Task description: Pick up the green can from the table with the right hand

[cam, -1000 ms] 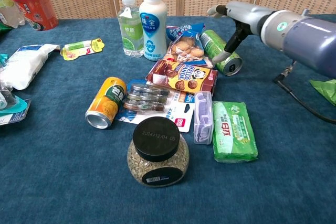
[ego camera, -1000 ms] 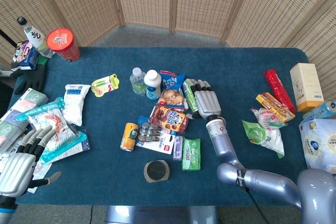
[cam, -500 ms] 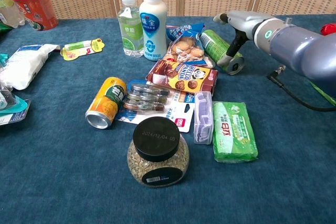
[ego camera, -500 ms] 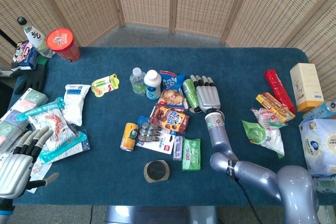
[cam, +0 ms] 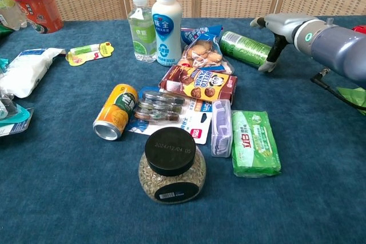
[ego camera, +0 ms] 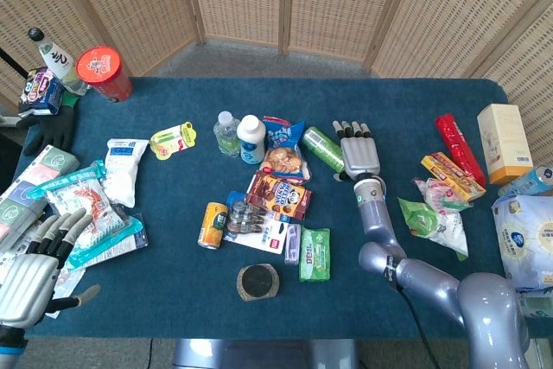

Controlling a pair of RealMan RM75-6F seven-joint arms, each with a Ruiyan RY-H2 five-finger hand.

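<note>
While my right hand (ego camera: 361, 155) is held palm-down above the blue table (ego camera: 406, 118), the green can (ego camera: 322, 149) rests on its side just left of it, not lifted. From the head view I see the fingers stretched flat and pointing away from me, with the can angled beside them. The chest view adds what that angle hides — the thumb reaches down to the cloth at the can's right end (cam: 246, 49), touching or nearly touching it, and nothing is gripped by the right hand (cam: 281, 26). Just left of the can sits the snack bag (cam: 201, 52), with the brown cookie box (cam: 198, 83) in front of it.

Only the head view shows my left hand (ego camera: 30, 271) — at the table's near left edge, fingers apart, holding nothing, beside a pile of packets (ego camera: 82, 205). Only the chest view gives the black-lidded jar (cam: 171, 166) side-on.
</note>
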